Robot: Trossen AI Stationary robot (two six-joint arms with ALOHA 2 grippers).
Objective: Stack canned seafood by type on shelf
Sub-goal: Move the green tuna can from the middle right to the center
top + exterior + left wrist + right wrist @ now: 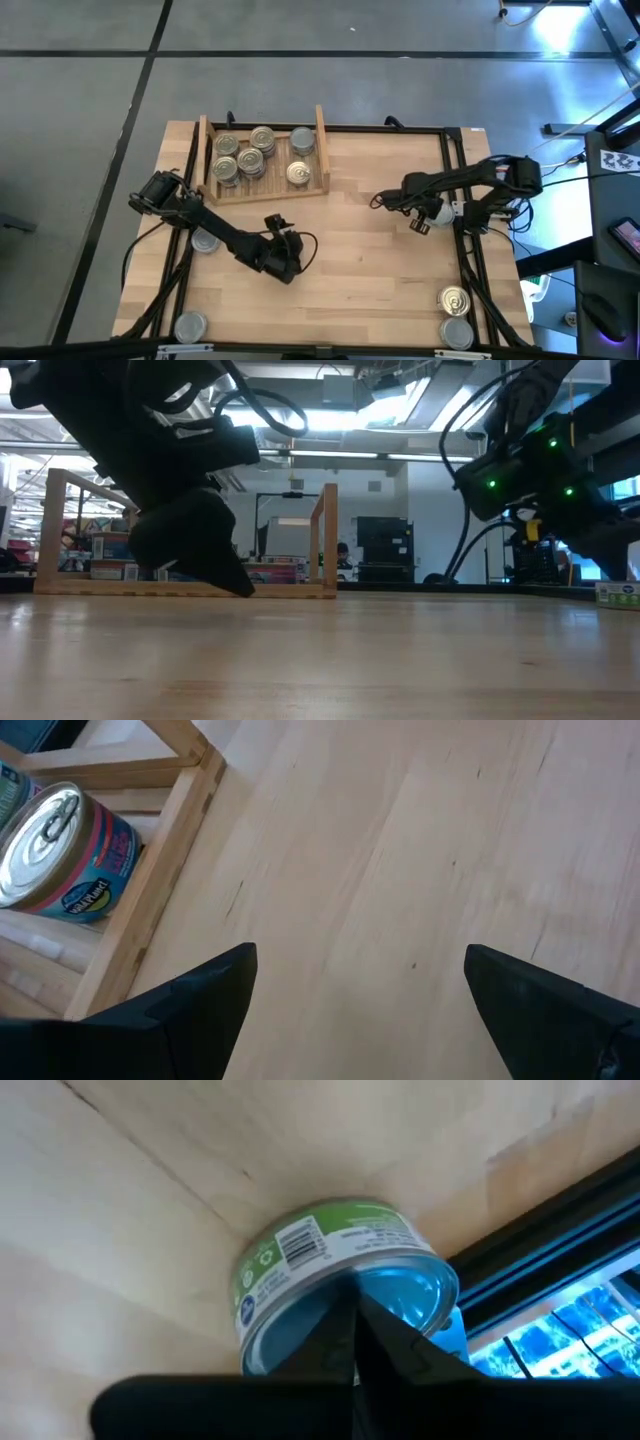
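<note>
Right gripper shut over a green-label tin; left gripper spread above bare table.

High view: shelf holds six tins upright, four loose near the table edges. Low view: tins mostly hidden by left gripper. Right wrist: right gripper shut over tin (label unreadable), standing flat.

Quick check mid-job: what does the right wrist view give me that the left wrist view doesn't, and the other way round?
Only the right wrist view shows the green-labelled can under the shut right gripper, beside the table's black edge rail. Only the left wrist view shows the shelf with a red-and-blue labelled can on its slats, and the left gripper open and empty. Both show bare wooden tabletop.
</note>
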